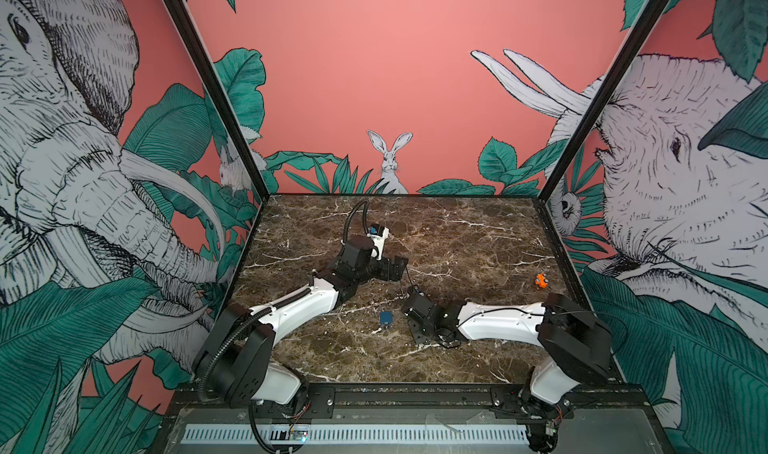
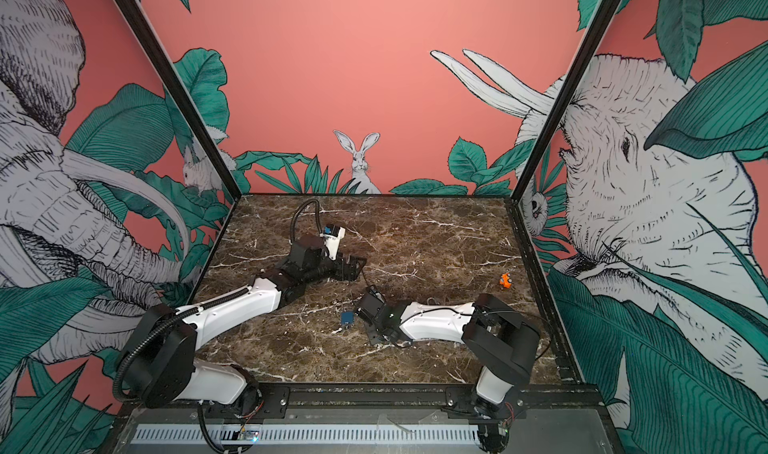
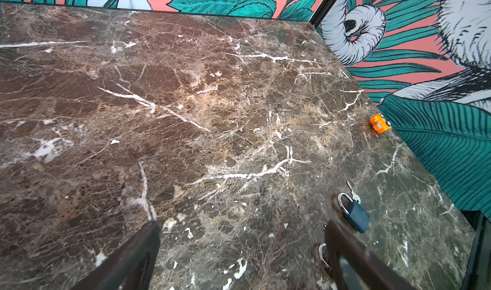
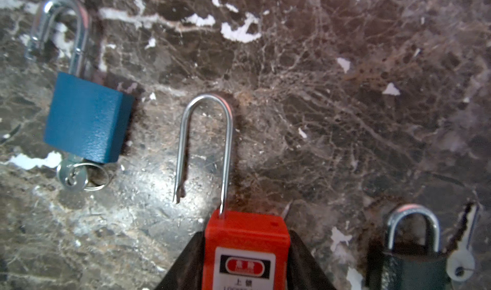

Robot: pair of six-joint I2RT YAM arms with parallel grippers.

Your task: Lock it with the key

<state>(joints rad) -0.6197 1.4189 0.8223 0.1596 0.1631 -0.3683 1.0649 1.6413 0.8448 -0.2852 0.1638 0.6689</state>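
Your right claw [image 4: 245, 251] grips the red lock [image 4: 247, 227] by its body, shackle [image 4: 227, 147] free; left claw [image 3: 239, 259] gapes empty.

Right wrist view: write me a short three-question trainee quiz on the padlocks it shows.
1. True or false: the red padlock between the fingers of the right hand has its shackle shut.
2. Which padlock has a ringed key at its bottom end? A) blue padlock B) dark padlock C) red padlock
3. Fill in: the loose key lies beside the ____ padlock.
Key: 1 false, one shackle end hangs clear of the body; 2 A; 3 dark.
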